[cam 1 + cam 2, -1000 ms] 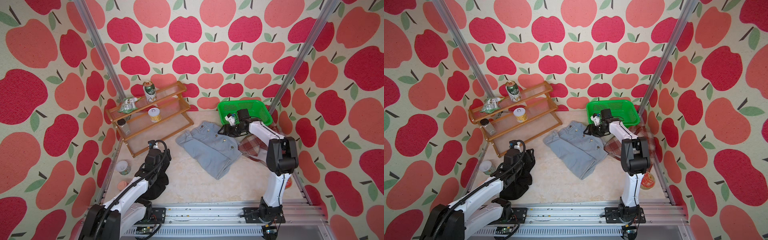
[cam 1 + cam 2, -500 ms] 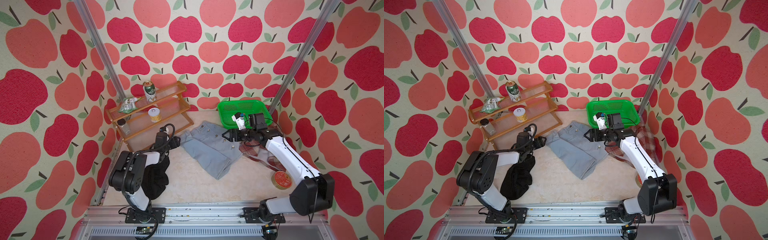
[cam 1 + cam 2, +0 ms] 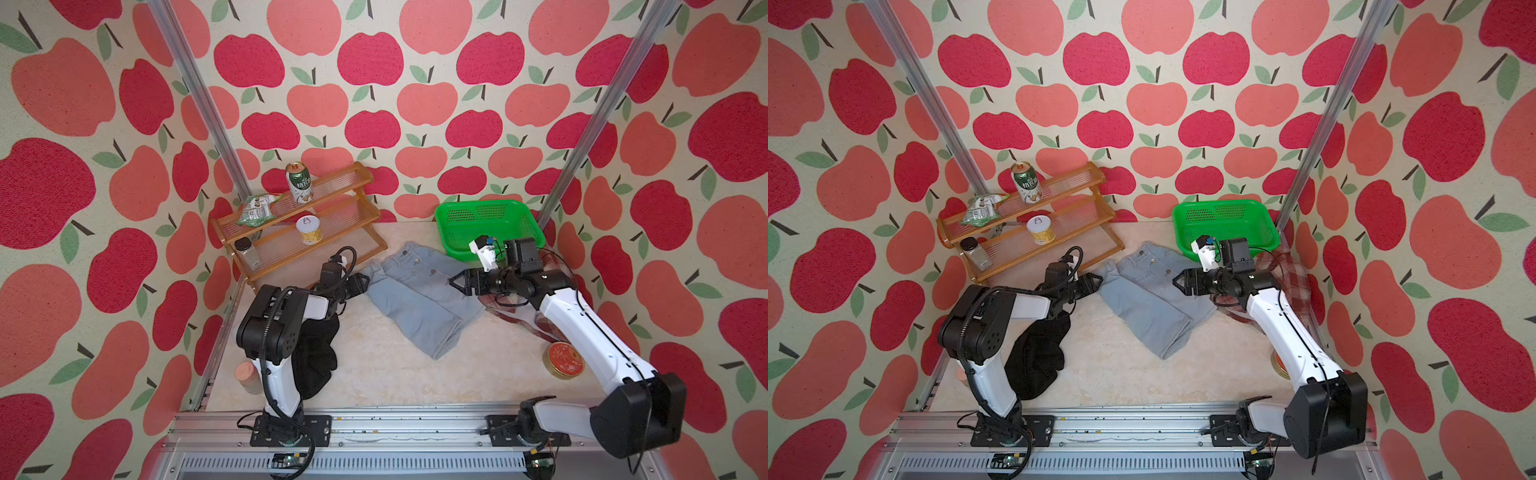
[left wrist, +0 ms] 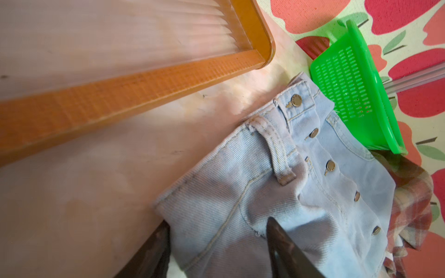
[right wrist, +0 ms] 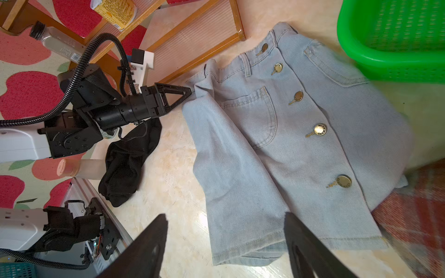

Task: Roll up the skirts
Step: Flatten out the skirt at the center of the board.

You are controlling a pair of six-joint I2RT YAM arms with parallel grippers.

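The light blue denim skirt (image 3: 415, 299) (image 3: 1150, 303) lies spread flat mid-table, buttons up. My left gripper (image 3: 365, 282) (image 4: 216, 231) is at its waistband corner, open, with the denim edge (image 4: 240, 192) between the two jaws. My right gripper (image 3: 453, 282) (image 5: 225, 240) hovers open over the skirt's other side, and denim hem (image 5: 289, 144) shows between its fingers. The plaid skirt (image 3: 498, 309) (image 5: 421, 216) lies bunched under the right arm. The black skirt (image 3: 316, 357) (image 5: 125, 163) sits crumpled beside the left arm's base.
A green mesh basket (image 3: 486, 203) stands at the back right, touching the denim. A wooden shelf rack (image 3: 353, 199) at the back left holds a can (image 3: 299, 183), a tin (image 3: 308, 230), a snack bag (image 3: 255, 210) and a jar (image 3: 247, 251). A red-lidded tin (image 3: 563, 359) and a pink-capped bottle (image 3: 245, 376) stand near the front.
My left arm swung from over the black skirt to the denim skirt's waistband corner, and its jaws have narrowed. My right arm re-posed, with its gripper now over the denim's right side.
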